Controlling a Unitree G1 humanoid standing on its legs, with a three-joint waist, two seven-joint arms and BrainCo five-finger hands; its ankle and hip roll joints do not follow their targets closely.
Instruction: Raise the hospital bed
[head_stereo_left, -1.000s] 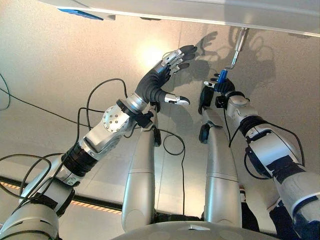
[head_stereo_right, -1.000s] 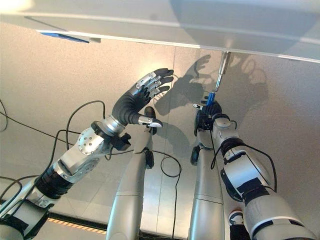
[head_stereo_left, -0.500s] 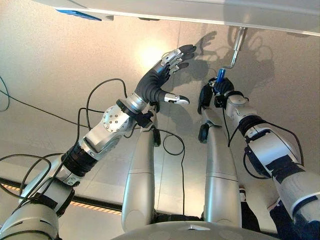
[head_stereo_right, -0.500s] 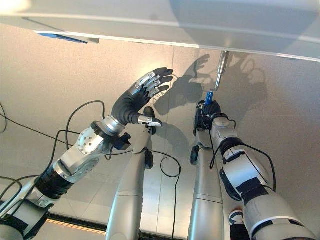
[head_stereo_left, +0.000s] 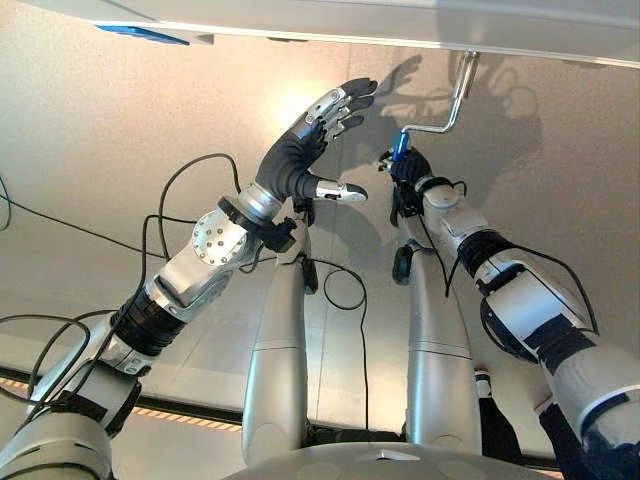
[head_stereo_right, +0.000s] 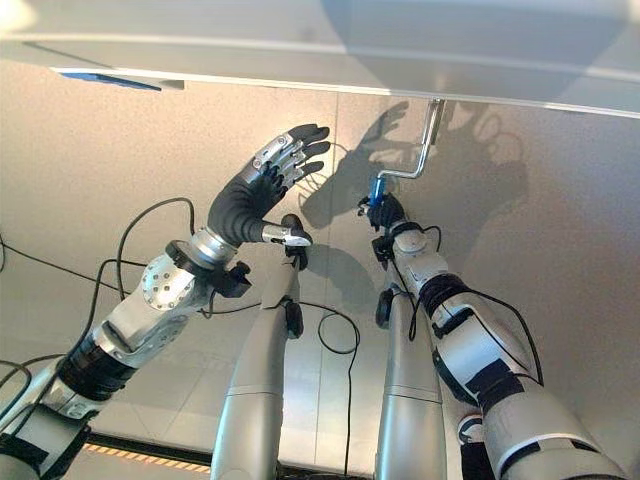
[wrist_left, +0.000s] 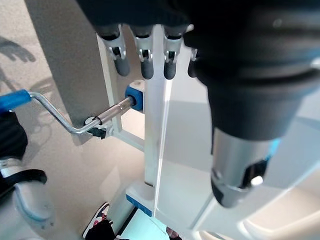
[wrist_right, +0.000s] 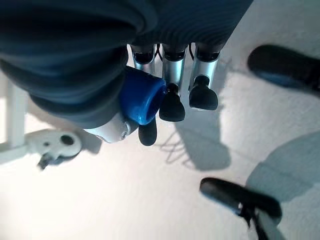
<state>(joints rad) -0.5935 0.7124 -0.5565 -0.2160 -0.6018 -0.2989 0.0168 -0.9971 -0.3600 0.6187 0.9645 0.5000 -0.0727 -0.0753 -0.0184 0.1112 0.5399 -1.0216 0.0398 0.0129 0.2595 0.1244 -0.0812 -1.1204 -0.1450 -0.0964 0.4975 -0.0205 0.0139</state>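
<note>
The bed's pale frame (head_stereo_left: 400, 22) runs along the top of the eye views. A bent silver crank (head_stereo_left: 447, 112) hangs from the frame and ends in a blue handle (head_stereo_left: 399, 146). My right hand (head_stereo_left: 413, 170) is shut on that blue handle (wrist_right: 143, 100), with its fingers (wrist_right: 172, 102) curled beside it. My left hand (head_stereo_left: 305, 150) is raised to the left of the crank, open with straight fingers, touching nothing. In the left wrist view the crank rod (wrist_left: 67, 122) runs into a blue socket (wrist_left: 134, 97) on the white bed frame (wrist_left: 151, 150).
A blue patch (head_stereo_left: 140, 34) sits under the bed edge at upper left. Beige floor lies below both arms. A person's shoe (wrist_left: 96, 226) stands by the bed's foot in the left wrist view.
My right hand has swung the blue handle left and upward, so the crank arm now points sideways instead of hanging down. The left hand has stayed at the same height.
</note>
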